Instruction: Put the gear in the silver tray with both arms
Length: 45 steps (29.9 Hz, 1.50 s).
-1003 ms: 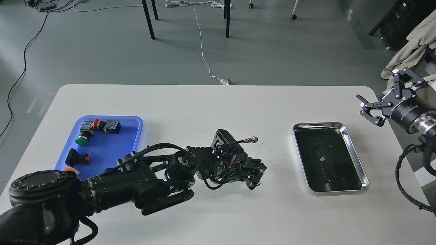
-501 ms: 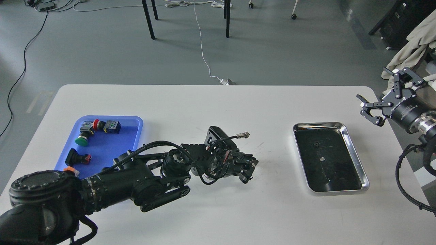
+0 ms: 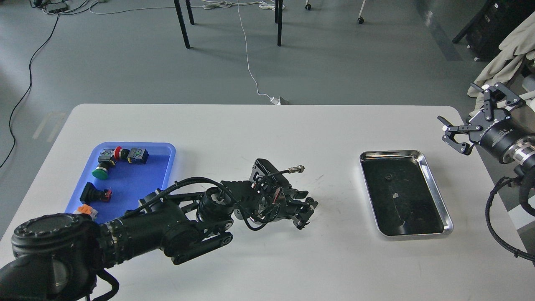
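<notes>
The silver tray (image 3: 434, 190) lies right of centre on the white table; a tiny dark ring-like speck (image 3: 388, 177) shows on its mirror bottom. My left arm reaches in low from the lower left. Its gripper (image 3: 306, 213) hovers over the table's middle, well left of the tray. It is dark and tangled with cables, and its fingers cannot be told apart. A small dark toothed edge, perhaps the gear (image 3: 310, 202), shows at its tip. My right gripper (image 3: 459, 110) is open and empty, raised beyond the table's right edge, above and right of the tray.
A blue plastic tray (image 3: 167, 155) at the left holds several push-button parts, red, green and black. A silver cable connector (image 3: 297, 169) sticks up from my left wrist. Beige cloth hangs at the far right. Chair legs and cables stand on the floor beyond the table.
My left gripper has drawn back to the left, away from the silver tray, by a small amount. My right arm has not moved.
</notes>
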Tool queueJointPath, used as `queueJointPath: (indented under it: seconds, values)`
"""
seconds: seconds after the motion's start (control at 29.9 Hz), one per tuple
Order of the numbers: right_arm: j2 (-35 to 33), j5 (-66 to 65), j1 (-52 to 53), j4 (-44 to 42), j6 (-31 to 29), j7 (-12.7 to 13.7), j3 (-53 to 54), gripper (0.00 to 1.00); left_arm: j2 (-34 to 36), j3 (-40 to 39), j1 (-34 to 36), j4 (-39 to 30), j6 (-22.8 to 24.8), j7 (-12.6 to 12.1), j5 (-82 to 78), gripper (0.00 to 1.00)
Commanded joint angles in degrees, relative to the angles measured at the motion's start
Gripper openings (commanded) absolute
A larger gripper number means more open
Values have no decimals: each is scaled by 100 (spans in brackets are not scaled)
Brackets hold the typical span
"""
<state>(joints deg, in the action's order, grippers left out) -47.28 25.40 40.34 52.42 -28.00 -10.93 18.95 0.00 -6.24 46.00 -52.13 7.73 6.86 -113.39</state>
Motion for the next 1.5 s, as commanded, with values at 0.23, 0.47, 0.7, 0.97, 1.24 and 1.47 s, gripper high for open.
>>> queueJointPath:
  seconds: [0.23,0.47,0.7,0.97,1.24,1.47]
  values:
    - [-27,-17,79,93,0,21,48,97,0,-421,93,-236,-280,-18,536,97]
    - [-360,-52,114,760,0,21,161,97,306,-1800,392,-262,-280,-88,2029,98]
    - [-387,-271,289,936,0,38,285,97,1019,-2986,410,-253,-315,-184,4313,98]
    - [-739,-1527,1097,1604,0,362,259,97,1028,-4604,-152,-174,-773,-273,6389,98]
    - [-774,-3619,2414,1982,0,1075,-486,97,1151,-4939,-566,-174,-772,-264,7076,98]
    - [-458,-4008,3822,2132,0,1084,-2272,97,1230,-5194,-566,-192,-781,-255,7129,98]
